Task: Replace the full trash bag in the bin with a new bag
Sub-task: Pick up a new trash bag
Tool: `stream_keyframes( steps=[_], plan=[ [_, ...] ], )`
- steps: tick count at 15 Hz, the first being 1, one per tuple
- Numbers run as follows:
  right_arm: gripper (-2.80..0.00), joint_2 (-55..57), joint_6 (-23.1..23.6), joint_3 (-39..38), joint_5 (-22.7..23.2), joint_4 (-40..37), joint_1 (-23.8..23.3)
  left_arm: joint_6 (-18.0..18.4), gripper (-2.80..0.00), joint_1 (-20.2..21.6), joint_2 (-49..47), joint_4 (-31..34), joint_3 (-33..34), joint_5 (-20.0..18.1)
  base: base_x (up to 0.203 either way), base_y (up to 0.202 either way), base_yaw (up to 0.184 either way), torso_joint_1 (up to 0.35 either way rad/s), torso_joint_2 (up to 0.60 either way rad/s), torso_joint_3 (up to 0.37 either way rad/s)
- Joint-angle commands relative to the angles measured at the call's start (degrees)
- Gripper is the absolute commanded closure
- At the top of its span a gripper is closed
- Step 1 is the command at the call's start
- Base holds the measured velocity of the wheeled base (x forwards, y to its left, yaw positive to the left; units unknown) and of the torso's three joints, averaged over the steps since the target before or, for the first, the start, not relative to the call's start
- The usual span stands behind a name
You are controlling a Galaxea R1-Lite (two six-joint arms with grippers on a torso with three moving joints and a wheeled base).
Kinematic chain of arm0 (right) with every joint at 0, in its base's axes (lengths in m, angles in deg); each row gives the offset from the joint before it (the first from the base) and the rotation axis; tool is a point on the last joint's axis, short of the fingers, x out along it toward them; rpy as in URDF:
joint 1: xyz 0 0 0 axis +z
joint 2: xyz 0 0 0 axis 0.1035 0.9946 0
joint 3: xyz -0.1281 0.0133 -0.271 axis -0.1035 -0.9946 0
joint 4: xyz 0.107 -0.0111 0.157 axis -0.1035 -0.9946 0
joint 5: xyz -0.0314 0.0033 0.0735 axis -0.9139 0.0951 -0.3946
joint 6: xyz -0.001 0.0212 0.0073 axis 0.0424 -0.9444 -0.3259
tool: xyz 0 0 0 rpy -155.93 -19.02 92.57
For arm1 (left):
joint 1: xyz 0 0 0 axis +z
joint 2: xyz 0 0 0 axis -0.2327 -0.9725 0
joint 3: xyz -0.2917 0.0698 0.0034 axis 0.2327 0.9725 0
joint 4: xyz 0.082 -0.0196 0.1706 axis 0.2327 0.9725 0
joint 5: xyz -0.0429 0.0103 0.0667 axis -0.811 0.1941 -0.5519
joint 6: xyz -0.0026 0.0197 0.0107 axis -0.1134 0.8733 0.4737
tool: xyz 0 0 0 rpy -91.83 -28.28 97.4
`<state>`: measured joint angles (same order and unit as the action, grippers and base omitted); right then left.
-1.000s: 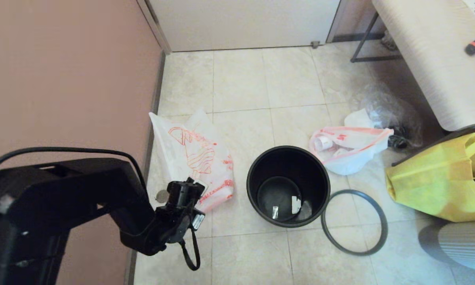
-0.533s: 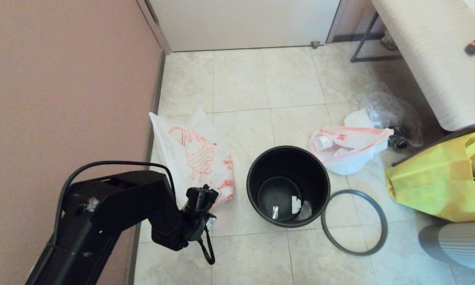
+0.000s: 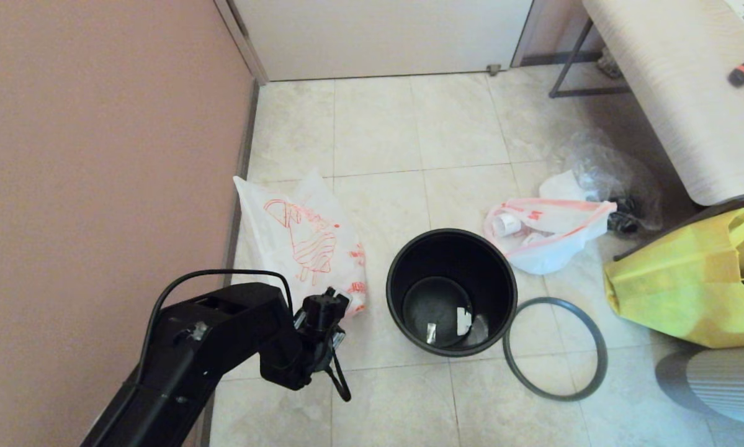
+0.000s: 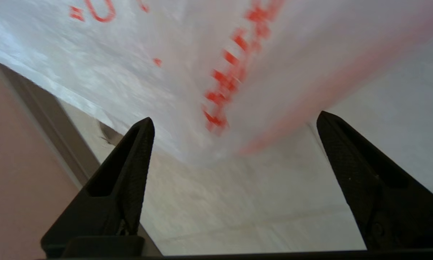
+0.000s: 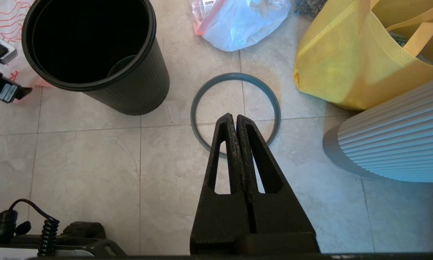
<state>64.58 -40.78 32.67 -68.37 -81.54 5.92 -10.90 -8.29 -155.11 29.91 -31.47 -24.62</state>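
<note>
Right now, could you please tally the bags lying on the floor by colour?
White plastic bags: 2 - the new bag by the wall and the full trash bag beyond the bin.
Clear plastic bags: 1 - the clear bag near the bench.
Yellow bags: 1 - the yellow tote.
Total: 4

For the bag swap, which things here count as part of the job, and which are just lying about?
Part of the job:
bin
hoop rim
full trash bag
new bag
left end effector, open at the new bag

Lying about:
yellow tote
clear plastic bag
bench
</note>
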Motion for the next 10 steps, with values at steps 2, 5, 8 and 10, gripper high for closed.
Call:
stream_keyframes(
  steps=[2, 5, 8, 10],
  plan=[
    [0.00, 0.1, 0.0, 0.0, 0.0, 0.0, 0.0, 0.5, -2.80, 0.3, -1.8, -0.4, -3.0, 0.5, 0.000, 0.000, 0.000, 0.000, 0.00, 0.000],
    [0.00, 0.1, 0.0, 0.0, 0.0, 0.0, 0.0, 1.0, -2.80, 0.3, -3.7, -0.6, -5.6, 0.5, 0.000, 0.000, 0.000, 0.000, 0.00, 0.000],
    [0.00, 0.1, 0.0, 0.0, 0.0, 0.0, 0.0, 1.3, -2.80, 0.1, -3.7, -0.6, -3.2, 0.8, 0.000, 0.000, 0.000, 0.000, 0.00, 0.000],
    [0.00, 0.1, 0.0, 0.0, 0.0, 0.0, 0.0, 1.3, -2.80, 0.0, -4.3, -0.9, -4.0, 0.8, 0.000, 0.000, 0.000, 0.000, 0.00, 0.000]
  ],
)
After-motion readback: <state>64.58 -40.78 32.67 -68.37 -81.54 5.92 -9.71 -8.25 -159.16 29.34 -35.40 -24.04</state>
